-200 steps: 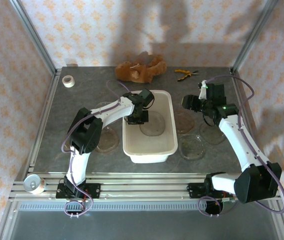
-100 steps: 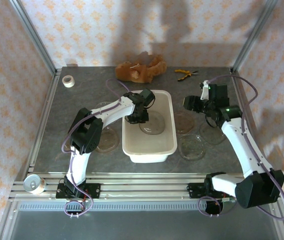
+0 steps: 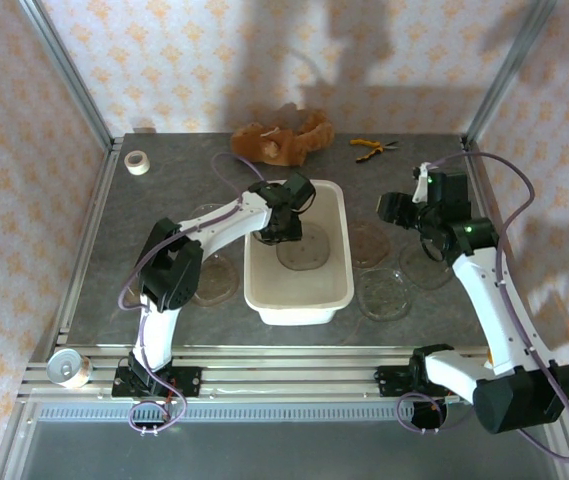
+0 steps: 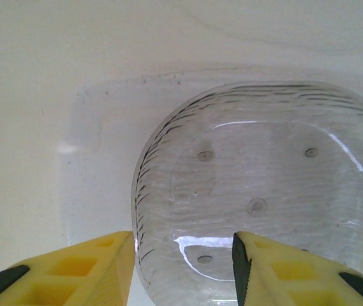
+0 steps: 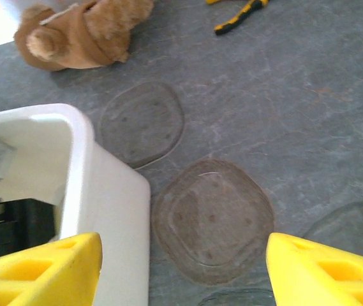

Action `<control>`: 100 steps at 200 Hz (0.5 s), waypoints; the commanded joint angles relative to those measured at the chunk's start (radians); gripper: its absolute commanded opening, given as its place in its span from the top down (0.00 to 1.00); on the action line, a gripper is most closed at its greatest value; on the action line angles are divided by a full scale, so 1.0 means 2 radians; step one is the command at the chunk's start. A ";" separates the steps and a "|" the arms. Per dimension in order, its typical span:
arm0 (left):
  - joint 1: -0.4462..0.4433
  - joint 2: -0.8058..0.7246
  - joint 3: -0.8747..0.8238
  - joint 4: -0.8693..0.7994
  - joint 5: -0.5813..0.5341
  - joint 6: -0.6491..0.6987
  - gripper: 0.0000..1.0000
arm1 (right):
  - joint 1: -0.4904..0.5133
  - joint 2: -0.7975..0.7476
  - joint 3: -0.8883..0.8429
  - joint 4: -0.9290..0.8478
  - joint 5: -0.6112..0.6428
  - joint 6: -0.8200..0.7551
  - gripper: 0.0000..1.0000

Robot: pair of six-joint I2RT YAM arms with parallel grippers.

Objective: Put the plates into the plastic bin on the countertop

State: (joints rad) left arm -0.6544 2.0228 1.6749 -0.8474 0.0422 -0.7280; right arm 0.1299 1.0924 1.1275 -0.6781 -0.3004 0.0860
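Currently: plastic bin [image 3: 299, 300] on countertop [image 3: 164, 180], holding one clear plate [image 4: 251, 191] flat on its floor. Left gripper [image 4: 182, 245] above the plate's edge, jaws parted, gripping nothing. Right gripper [image 5: 184, 261] spread wide, empty, over plates [image 5: 213, 220] lying on the countertop beside the bin.

Robotics test cell dressed as a home: floral wallpaper panels [image 3: 214, 60] stand within a frame of aluminium rails [image 3: 284, 365] around a dark stone-look countertop [image 3: 164, 180]. A white left arm [image 3: 214, 222] and right arm [image 3: 489, 292] are bolted at the near rail. A stuffed toy [image 3: 282, 135], yellow-handled pliers [image 3: 372, 148] and a tape roll [image 3: 137, 162] lie along the back.
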 commanded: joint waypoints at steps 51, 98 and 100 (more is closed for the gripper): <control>-0.004 -0.111 0.013 0.011 -0.023 0.058 0.52 | -0.087 0.052 0.002 -0.058 0.037 -0.005 0.31; -0.003 -0.157 0.017 0.028 -0.017 0.116 0.51 | -0.092 0.124 0.024 -0.068 -0.017 -0.075 0.33; -0.002 -0.158 0.018 0.028 -0.016 0.118 0.50 | -0.092 0.128 0.026 -0.069 -0.018 -0.078 0.33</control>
State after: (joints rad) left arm -0.6548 1.7435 1.6752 -0.8116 0.0349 -0.5774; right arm -0.0521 1.2865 1.1297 -0.7708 -0.2810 0.0299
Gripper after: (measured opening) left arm 0.485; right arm 0.675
